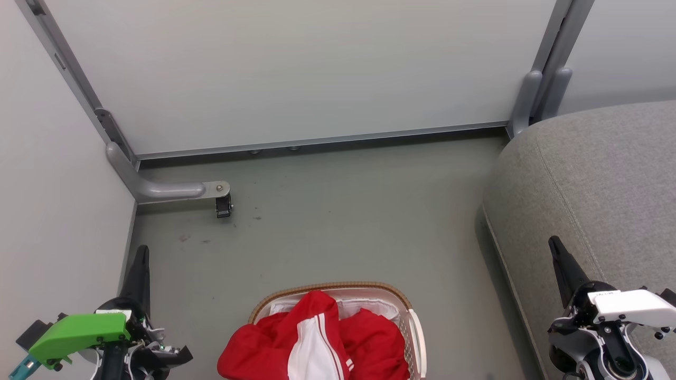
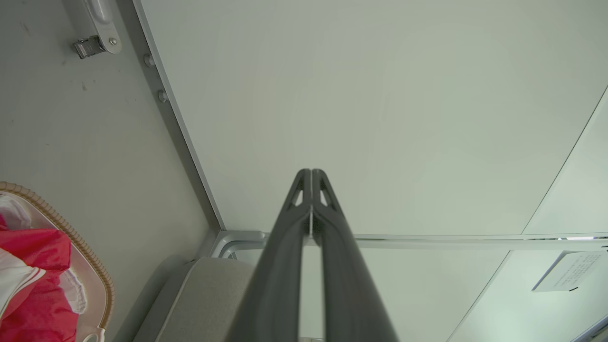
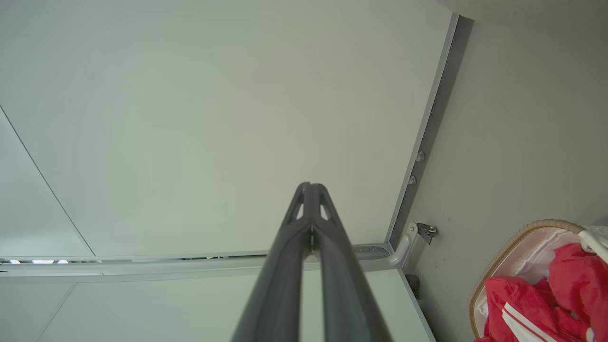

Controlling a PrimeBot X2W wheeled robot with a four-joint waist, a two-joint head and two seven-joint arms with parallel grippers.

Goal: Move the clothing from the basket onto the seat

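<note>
While the clothing [image 1: 369, 343] lies in the basket [image 1: 343, 285] at the floor's near edge, our left gripper [image 1: 141, 256] and right gripper [image 1: 557, 250] are pinched closed, empty.

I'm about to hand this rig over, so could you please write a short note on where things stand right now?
Grippers: left gripper shut and empty, left of the basket; right gripper shut and empty, by the seat.
Things: red clothing piled in the basket on the floor; seat to the basket's right, no clothing on its visible part.
Done: nothing moved yet.
Left: lift each garment out and lay it on the seat.
</note>
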